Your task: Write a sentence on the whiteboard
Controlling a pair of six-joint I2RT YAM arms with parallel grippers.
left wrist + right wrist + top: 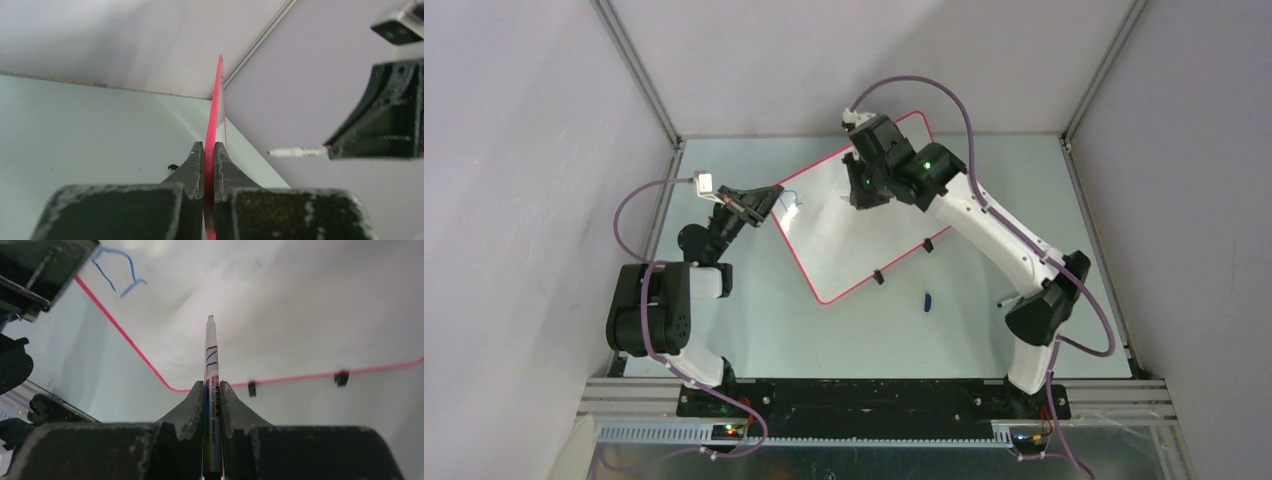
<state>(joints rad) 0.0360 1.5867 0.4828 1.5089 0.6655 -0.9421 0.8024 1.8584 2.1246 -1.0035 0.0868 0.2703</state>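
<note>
Blue cap (927,301) lies near whiteboard (844,240), left end effector (209,150) pinching its rim, right end effector (213,390) gripping marker (210,355).

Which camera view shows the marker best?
The right wrist view: the marker runs up the picture's middle, clamped in the right gripper, its label and tip clear. The left wrist view shows only its front end from the side. In the top view the gripper hides it.

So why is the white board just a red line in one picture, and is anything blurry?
Left wrist view: the glossy white red-rimmed board is seen edge-on, clamped in the left gripper, whose close-up bulk looks soft. Right wrist view: the white marker pen is sharp, its label readable. Top view: even light.
</note>
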